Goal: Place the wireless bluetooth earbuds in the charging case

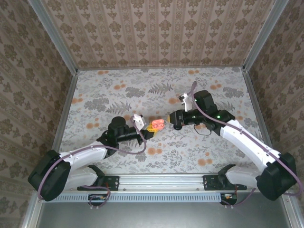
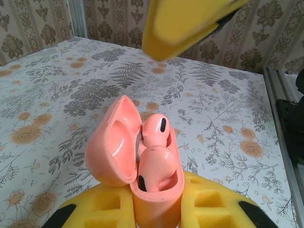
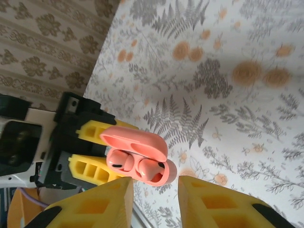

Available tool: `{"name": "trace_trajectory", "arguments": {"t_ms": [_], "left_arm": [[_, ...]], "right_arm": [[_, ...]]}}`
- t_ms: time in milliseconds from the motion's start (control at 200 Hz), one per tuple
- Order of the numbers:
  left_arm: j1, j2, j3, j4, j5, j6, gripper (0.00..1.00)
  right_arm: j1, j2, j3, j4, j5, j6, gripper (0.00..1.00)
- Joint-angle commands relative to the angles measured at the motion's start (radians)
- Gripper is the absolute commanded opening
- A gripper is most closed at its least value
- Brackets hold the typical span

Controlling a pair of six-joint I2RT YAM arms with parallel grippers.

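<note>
From 7 o'clock in the top view the left arm [image 1: 80,159] reaches toward the middle of the floral surface [image 1: 118,90]. The left jaws are clamped on the charging case [image 1: 158,124], which is held just off the centre of the surface, toward 6 o'clock. It is lifted clear of the surface.

In the left wrist view we see the case as glossy salmon pink with rounded corners. Its lower body is pinched between yellow fingers [image 2: 213,204] at 4 and 8 o'clock. The lid [image 2: 114,142] leans open toward 9 o'clock and shows its hollow inside. Two earbuds [image 2: 154,129] of the same pink, each with a small black oval mark, sit in the case one behind the other, their heads above the rim.

The right arm [image 1: 247,142] comes in from 4 o'clock, and the right jaws stand open close by the case at its 3 o'clock. In the right wrist view their fingers [image 3: 223,204] are apart at 6 o'clock, with the open case just beyond the tips. A blurred yellow finger [image 2: 185,23] hangs at 12 o'clock in the left wrist view, apart from the case.
</note>
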Motion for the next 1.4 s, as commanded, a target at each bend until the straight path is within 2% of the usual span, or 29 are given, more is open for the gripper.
{"name": "trace_trajectory", "arguments": {"t_ms": [0, 235, 425, 550, 635, 880, 990, 1150, 1395], "left_arm": [[-0.004, -0.016, 0.027, 0.017, 0.008, 0.007, 0.18], [-0.004, 0.005, 0.046, 0.023, 0.022, 0.003, 0.18], [-0.004, 0.014, 0.059, 0.020, 0.031, 0.001, 0.18], [-0.004, 0.016, 0.062, 0.020, 0.032, 0.001, 0.18], [-0.003, 0.017, 0.066, 0.018, 0.034, 0.002, 0.18], [-0.004, 0.032, 0.078, 0.022, 0.042, 0.002, 0.18], [-0.004, 0.036, 0.081, 0.023, 0.049, 0.003, 0.18], [-0.004, 0.038, 0.086, 0.023, 0.055, 0.005, 0.18], [-0.003, 0.033, 0.090, 0.018, 0.055, 0.010, 0.18]], "right_arm": [[-0.007, -0.071, -0.056, 0.068, 0.075, -0.039, 0.37], [-0.013, -0.207, -0.143, 0.222, 0.160, -0.104, 0.45], [-0.019, -0.267, -0.216, 0.334, 0.188, -0.179, 0.61], [-0.038, -0.266, -0.243, 0.399, 0.082, -0.287, 0.65], [-0.044, -0.253, -0.247, 0.411, 0.006, -0.384, 0.77], [-0.066, -0.230, -0.270, 0.434, -0.141, -0.662, 0.83], [-0.080, -0.215, -0.260, 0.393, -0.214, -0.777, 0.86], [-0.087, -0.147, -0.197, 0.238, -0.287, -0.967, 0.91], [-0.083, -0.029, -0.102, 0.087, -0.335, -1.121, 0.90]]}}
